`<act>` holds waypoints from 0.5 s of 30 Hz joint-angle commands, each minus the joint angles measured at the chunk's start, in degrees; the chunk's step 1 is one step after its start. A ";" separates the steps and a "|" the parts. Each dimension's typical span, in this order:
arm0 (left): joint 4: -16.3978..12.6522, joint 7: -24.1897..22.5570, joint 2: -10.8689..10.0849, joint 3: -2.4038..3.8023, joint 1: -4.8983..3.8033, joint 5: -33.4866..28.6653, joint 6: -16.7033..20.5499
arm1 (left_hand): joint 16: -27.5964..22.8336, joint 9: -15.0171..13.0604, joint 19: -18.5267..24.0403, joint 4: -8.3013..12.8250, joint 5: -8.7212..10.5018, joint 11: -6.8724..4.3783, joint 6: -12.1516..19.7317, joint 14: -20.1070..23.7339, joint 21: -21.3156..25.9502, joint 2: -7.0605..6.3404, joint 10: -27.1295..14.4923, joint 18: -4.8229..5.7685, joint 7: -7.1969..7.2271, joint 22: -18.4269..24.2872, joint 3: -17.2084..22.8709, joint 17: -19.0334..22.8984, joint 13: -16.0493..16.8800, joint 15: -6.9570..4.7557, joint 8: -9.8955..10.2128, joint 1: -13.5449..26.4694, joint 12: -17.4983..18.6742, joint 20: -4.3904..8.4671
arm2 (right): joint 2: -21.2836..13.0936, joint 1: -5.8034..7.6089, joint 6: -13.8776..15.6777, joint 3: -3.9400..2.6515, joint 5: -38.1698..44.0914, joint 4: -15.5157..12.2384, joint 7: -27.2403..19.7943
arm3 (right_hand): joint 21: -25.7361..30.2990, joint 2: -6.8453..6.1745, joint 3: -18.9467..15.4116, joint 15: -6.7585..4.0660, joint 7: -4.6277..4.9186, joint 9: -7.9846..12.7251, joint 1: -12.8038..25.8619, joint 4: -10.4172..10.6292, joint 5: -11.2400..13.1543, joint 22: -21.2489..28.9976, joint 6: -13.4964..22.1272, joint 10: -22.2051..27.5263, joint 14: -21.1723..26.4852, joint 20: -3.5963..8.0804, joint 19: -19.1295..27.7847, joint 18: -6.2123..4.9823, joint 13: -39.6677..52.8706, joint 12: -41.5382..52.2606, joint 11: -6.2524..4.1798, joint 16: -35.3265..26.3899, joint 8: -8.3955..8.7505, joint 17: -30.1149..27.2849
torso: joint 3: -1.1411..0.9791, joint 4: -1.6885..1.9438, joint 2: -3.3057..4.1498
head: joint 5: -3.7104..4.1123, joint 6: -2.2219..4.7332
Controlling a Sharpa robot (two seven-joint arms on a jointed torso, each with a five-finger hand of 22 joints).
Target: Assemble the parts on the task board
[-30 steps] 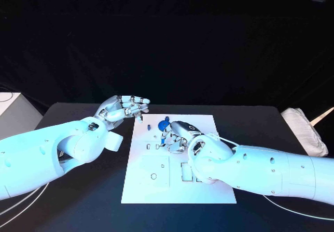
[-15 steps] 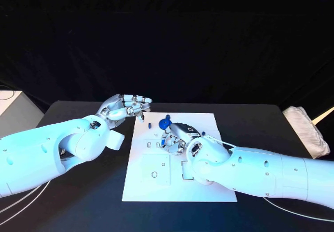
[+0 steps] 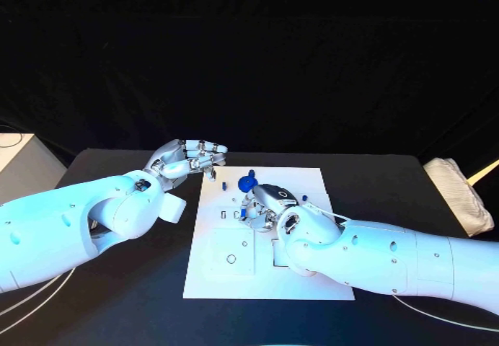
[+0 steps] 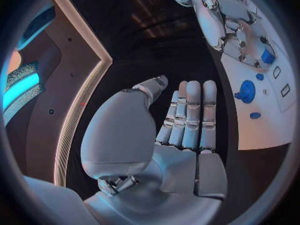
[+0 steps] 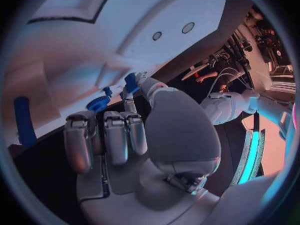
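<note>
The white task board (image 3: 218, 277) lies in the middle of the black table. My right hand (image 3: 265, 205) hovers low over the board's far half, fingers curled, and pinches a small blue part (image 5: 131, 82) between thumb and fingertip; the left wrist view also shows that part (image 4: 267, 56). A round blue part (image 3: 246, 184) stands on the board just beyond this hand, and is seen again as the round part (image 4: 245, 91). A smaller blue piece (image 4: 255, 115) lies near it. My left hand (image 3: 192, 160) is raised beside the board's far left corner, its fingers straight and holding nothing.
A white box (image 3: 21, 169) stands at the table's left edge. A pale bundle (image 3: 458, 191) lies at the right edge. The board (image 4: 275, 130) has small slots and a round hole (image 3: 231, 258) in its near half. White cables (image 3: 31, 299) trail at the front left.
The whole picture has shifted slightly. Both hands stay where they were, and the right hand still pinches the blue part.
</note>
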State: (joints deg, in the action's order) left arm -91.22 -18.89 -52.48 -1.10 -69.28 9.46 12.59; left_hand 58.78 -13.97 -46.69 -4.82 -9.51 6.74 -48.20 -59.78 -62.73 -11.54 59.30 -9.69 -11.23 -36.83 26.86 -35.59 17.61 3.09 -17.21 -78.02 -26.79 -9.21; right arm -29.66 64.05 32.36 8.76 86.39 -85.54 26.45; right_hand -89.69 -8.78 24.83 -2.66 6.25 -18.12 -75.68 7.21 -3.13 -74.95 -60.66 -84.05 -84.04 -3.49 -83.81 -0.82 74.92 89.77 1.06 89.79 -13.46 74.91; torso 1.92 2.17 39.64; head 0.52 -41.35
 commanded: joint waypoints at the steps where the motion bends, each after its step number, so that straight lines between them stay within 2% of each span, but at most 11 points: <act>1: -0.07 -0.09 0.13 0.03 -0.05 0.50 -0.87 | 0.35 -0.07 -0.31 -0.44 -0.06 0.06 0.51 -0.39 -0.29 0.20 -0.60 -0.85 -0.12 -0.08 0.04 -0.11 0.08 -0.09 -0.29 -0.30 -0.36 0.18 | 0.21 -0.18 -0.12 0.02 1.35 0.35 -0.49 | -0.31 -0.33 -0.06 0.13 -0.42 -2.57 0.17 0.05 -0.21 -15.05 0.07 -5.95 -5.96 -0.03 -6.19 0.82 15.08 0.23 0.28 0.21 0.10 15.09 | 0.01 -0.01 -0.02 | -0.18 -0.01; 6: 0.19 -0.04 0.31 0.01 -0.04 0.56 -1.01 | 0.42 -0.07 -0.32 -0.46 -0.07 0.08 0.55 -0.38 -0.32 0.20 -0.74 -0.84 -0.14 -0.08 0.06 -0.14 0.08 -0.07 -0.31 -0.29 -0.36 0.17 | 0.42 -0.30 -0.10 0.06 0.89 0.94 -0.69 | -0.31 -0.67 0.07 0.34 -0.09 -2.40 0.32 -0.05 -0.22 -15.05 0.81 -5.95 -5.96 -0.17 -6.19 0.82 15.08 0.23 0.55 0.21 0.41 15.09 | 0.07 -0.06 0.06 | -0.13 -0.14; 15: 0.30 -0.02 0.41 -0.03 -0.04 0.62 -1.10 | 0.54 -0.08 -0.33 -0.47 -0.08 0.12 0.62 -0.38 -0.36 0.22 -0.91 -0.84 -0.17 -0.09 0.10 -0.20 0.08 -0.05 -0.34 -0.32 -0.39 0.16 | 0.70 -0.47 -0.13 0.14 0.63 1.39 -0.93 | -0.31 -1.05 0.17 0.59 0.25 -2.22 0.53 -0.13 -0.21 -15.05 1.48 -5.89 -5.96 -0.37 -6.19 0.82 15.02 0.15 0.85 0.21 0.72 15.09 | -0.02 0.03 0.01 | -0.14 -0.49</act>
State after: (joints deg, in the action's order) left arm -90.85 -18.74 -52.18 -1.17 -69.27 9.77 12.51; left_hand 59.06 -13.96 -46.69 -4.99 -9.51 6.76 -47.91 -59.79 -62.73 -11.54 58.76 -9.69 -11.35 -36.83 27.04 -35.71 17.60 3.09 -17.21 -78.02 -26.79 -9.21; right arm -29.04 63.64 32.36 8.88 86.58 -84.18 26.23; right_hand -89.69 -9.37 24.83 -2.45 6.51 -20.45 -75.10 7.21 -3.13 -74.93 -59.59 -84.04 -83.82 -3.50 -83.81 -0.81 74.92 89.77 1.45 89.79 -13.06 74.91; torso 1.96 2.15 39.69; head 0.36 -41.70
